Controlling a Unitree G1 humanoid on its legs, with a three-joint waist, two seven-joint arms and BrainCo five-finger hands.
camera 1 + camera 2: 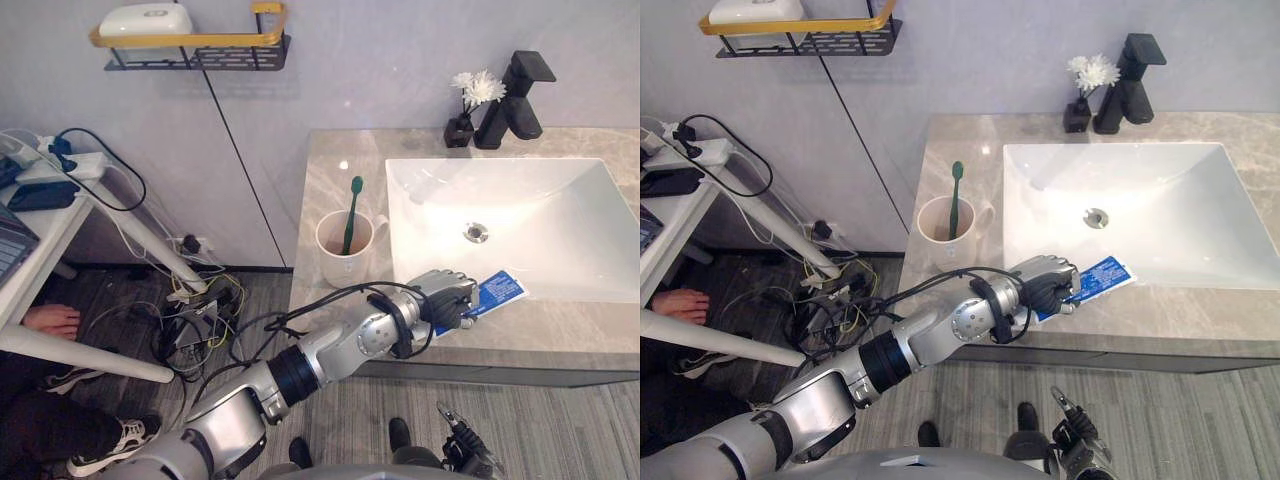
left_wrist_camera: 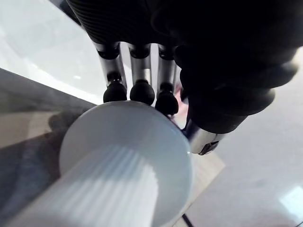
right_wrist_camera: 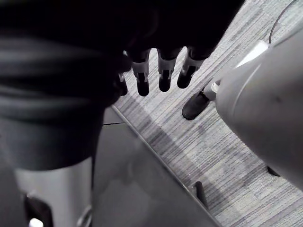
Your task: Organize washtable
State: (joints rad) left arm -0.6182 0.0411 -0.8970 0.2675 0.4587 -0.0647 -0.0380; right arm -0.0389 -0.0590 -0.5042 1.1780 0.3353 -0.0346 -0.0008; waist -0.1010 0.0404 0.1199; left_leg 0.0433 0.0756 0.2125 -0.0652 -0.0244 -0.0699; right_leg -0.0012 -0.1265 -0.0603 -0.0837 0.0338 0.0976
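My left hand [image 1: 440, 298] is shut on a blue toothpaste tube [image 1: 495, 293] over the front strip of the grey marble counter [image 1: 330, 180], just before the white sink [image 1: 540, 225]. The tube's blue tail pokes out to the right, toward the sink's front rim. In the left wrist view the tube's white ribbed cap [image 2: 125, 161] lies under the curled fingers [image 2: 142, 90]. A cream mug [image 1: 345, 255] holding a green toothbrush [image 1: 351, 213] stands on the counter left of the sink, behind the hand. My right hand [image 1: 462, 447] hangs low below the counter, its fingers [image 3: 163, 71] relaxed and holding nothing.
A black faucet [image 1: 520, 95] and a small black vase of white flowers [image 1: 468, 105] stand behind the sink. A yellow-railed wall shelf [image 1: 190, 45] carries a white box [image 1: 145, 20]. A white table [image 1: 60, 200] with cables stands at the left, a person's foot [image 1: 50, 320] beneath it.
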